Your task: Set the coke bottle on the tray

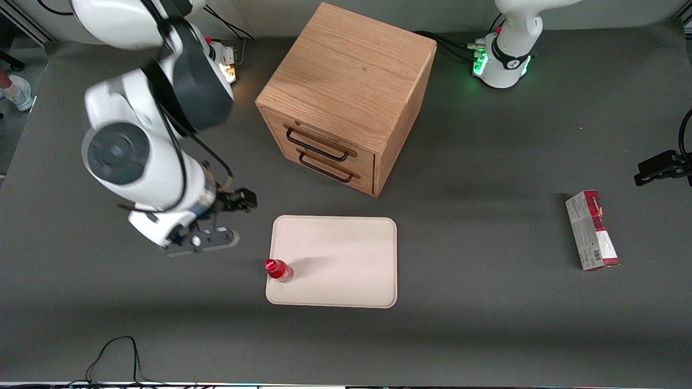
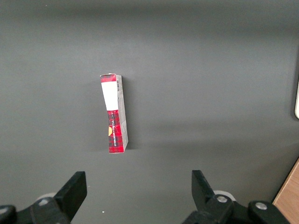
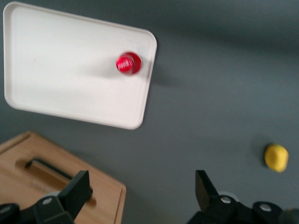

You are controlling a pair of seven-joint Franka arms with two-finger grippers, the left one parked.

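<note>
- Front view first: shows the coke bottle [image 1: 278, 270] upright on the tray [image 1: 346, 254], close against the rim toward the working arm's end and near the corner nearer the front camera.
- Shows the gripper [image 1: 201, 241] off the tray, near it toward the working arm's end of the table, apart from the bottle.
- Right wrist view: shows the fingers [image 3: 77, 189] spread wide with nothing between them.
- Looks, as a judgement, like a finished placement, which leaves toppling as the main risk.
- Could tip from a light brush by a finger or the wrist, being slim, tall on a small base and right by the rim; any sweep across that corner would do it.
- Could then roll off onto the table, since a round body would probably clear so low a rim.
- Might rest partly on the rim's slope, which would make it less steady; cannot tell from these views.
- Counted: one coke bottle, one tray, one working gripper.
- Counted besides: one wooden cabinet [image 1: 346, 81] with two drawer handles [image 1: 319, 145], one red-and-grey carton [image 1: 592, 229] toward the parked arm's end, and one yellow lump [image 3: 275, 157], seen only from the right wrist.
</note>
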